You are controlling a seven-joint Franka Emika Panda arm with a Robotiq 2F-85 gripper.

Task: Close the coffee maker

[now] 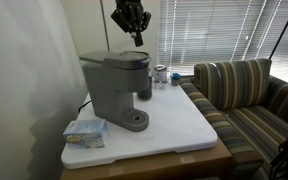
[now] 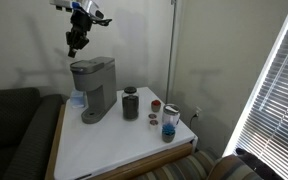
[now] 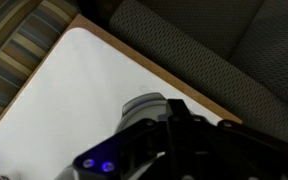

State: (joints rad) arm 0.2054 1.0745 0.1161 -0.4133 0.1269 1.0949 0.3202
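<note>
As its lid (image 1: 117,57) sits down, tall grey coffee maker (image 1: 112,90)

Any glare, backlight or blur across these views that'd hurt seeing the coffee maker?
In an exterior view the black pincer shows against the plain wall beside the bright blinds, and the white table is nearly blown out; the coffee maker reads clearly. In the wrist view the pincer is a dark, out-of-focus mass up close; the table edge is sharp.

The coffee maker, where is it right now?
The coffee maker stands on the white table beside a dark jar in both exterior views, end effector above it.
</note>
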